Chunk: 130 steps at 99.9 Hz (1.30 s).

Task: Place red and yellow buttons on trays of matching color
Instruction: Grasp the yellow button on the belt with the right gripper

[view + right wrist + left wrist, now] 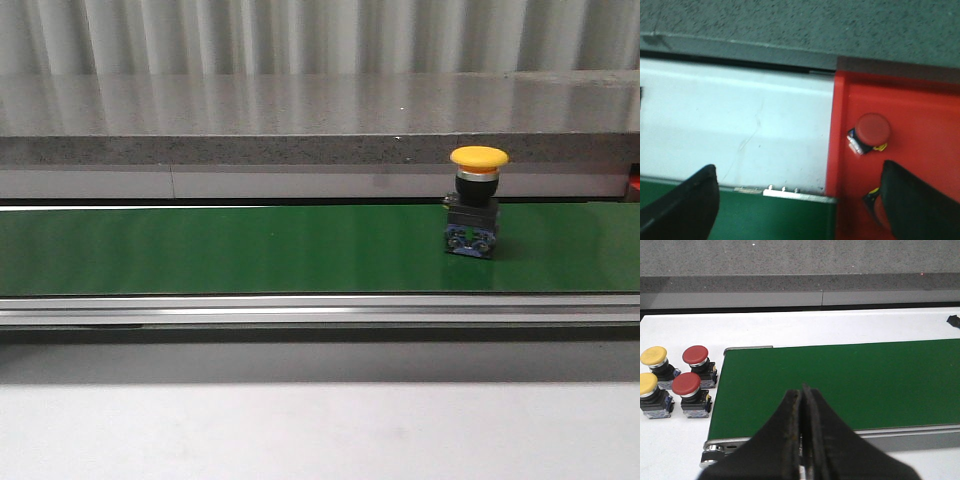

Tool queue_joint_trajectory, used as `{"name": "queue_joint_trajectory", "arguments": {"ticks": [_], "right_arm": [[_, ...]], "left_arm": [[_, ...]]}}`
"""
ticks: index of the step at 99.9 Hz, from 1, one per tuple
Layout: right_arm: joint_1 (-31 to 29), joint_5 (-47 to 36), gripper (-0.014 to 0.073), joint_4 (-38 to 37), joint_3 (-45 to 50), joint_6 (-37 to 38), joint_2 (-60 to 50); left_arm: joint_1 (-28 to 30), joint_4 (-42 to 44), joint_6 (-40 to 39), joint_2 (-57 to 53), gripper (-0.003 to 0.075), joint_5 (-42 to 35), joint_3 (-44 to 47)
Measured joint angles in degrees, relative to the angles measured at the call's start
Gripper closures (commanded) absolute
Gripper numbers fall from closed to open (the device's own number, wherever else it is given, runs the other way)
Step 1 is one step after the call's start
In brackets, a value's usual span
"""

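Yellow button point(478, 200) upright on green conveyor belt point(230, 250), toward its right end. Left end effector point(802, 430): fingers pressed together, holding nothing, above belt. Right end effector point(800, 200): spread wide, holding nothing, beside red tray point(920, 115) holding two red buttons point(871, 131).

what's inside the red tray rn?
Two red buttons sit in the red tray. The second button shows partly beside the right gripper's finger; the rest is hidden.
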Motion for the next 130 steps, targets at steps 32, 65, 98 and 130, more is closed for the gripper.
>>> {"name": "queue_joint_trajectory", "arguments": {"ticks": [32, 65, 98, 130], "right_arm": [[6.97, 0.62, -0.0052, 0.00, 18.69, -0.81, -12.89], [15.29, 4.08, -0.0052, 0.00, 26.90, -0.81, -15.76], [19.16, 0.89, -0.0052, 0.00, 26.94, -0.86, -14.21], [19.21, -5.39, -0.0052, 0.63, 26.94, -0.86, -9.38]], "left_arm": [[0.00, 0.00, 0.00, 0.00, 0.0740, 0.00, 0.00], [0.00, 0.00, 0.00, 0.00, 0.0740, 0.00, 0.00], [0.00, 0.00, 0.00, 0.00, 0.0740, 0.00, 0.00], [0.00, 0.00, 0.00, 0.00, 0.0740, 0.00, 0.00]]}}
